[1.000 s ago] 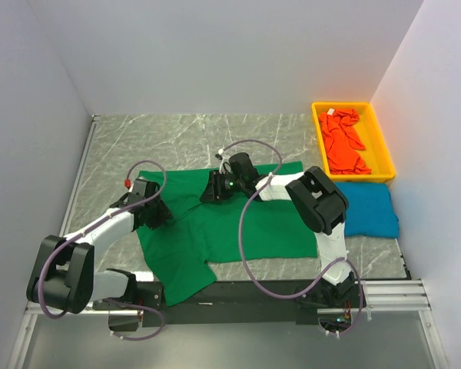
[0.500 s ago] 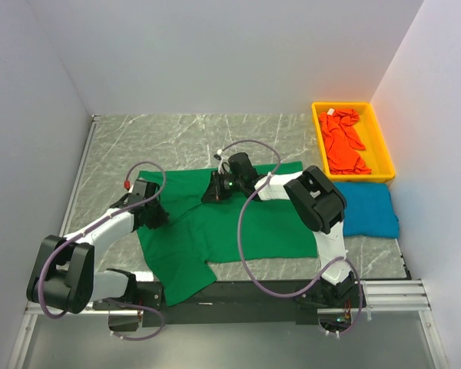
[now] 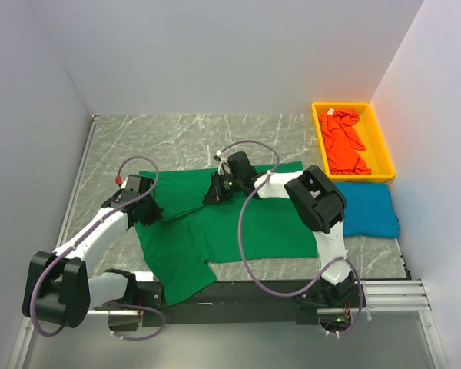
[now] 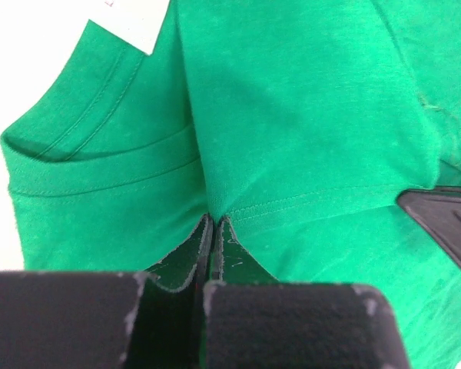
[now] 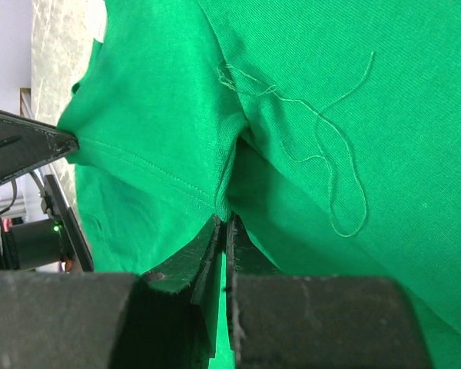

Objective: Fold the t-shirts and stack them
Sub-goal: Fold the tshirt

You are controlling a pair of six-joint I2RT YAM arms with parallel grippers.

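The green tee (image 3: pixel 250 227) lies spread mid-counter (image 3: pixel 177 138). Left fingers (image 4: pixel 186 257) are clenched on its hem at 9 o'clock, right fingers (image 5: pixel 192 257) on a fold near 12. Soft, floppy cotton I reckon, so grab the seams.

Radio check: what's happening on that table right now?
Left end effector shut on bright green cotton t-shirt. Right end effector shut on it too. Nothing in the way.
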